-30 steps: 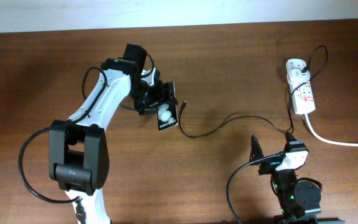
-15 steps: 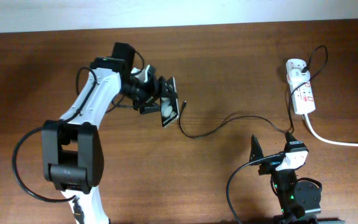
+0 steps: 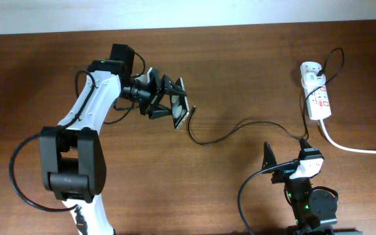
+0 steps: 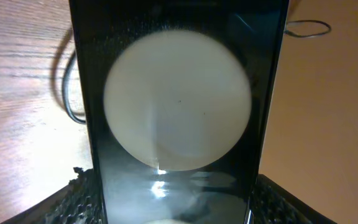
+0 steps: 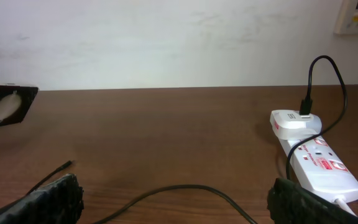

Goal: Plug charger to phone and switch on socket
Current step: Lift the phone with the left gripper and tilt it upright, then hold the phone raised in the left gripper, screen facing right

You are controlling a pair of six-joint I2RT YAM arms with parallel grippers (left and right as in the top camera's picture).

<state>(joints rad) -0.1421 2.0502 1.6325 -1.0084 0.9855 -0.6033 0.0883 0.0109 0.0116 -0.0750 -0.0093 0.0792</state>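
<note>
My left gripper (image 3: 165, 102) is shut on the black phone (image 3: 177, 106) and holds it tilted above the table. In the left wrist view the phone (image 4: 179, 106) fills the frame, with a large white round spot, between the two fingers (image 4: 173, 208). The charger, a thin black cable (image 3: 240, 128), lies on the table with its connector tip (image 3: 193, 109) right beside the phone's lower end. It runs right to the white socket (image 3: 316, 94). My right gripper (image 5: 174, 202) is open and empty at the front right, with the cable (image 5: 185, 190) lying on the table beyond its fingertips. The socket also shows in the right wrist view (image 5: 319, 158).
A thick white cord (image 3: 354, 147) leaves the socket toward the right edge. The right arm's base (image 3: 309, 196) stands at the front edge. A pale wall (image 5: 166, 37) stands behind the table's far edge.
My left arm has risen a little and turned the phone, so it now shows more edge-on. The cable and the right arm have not moved.
</note>
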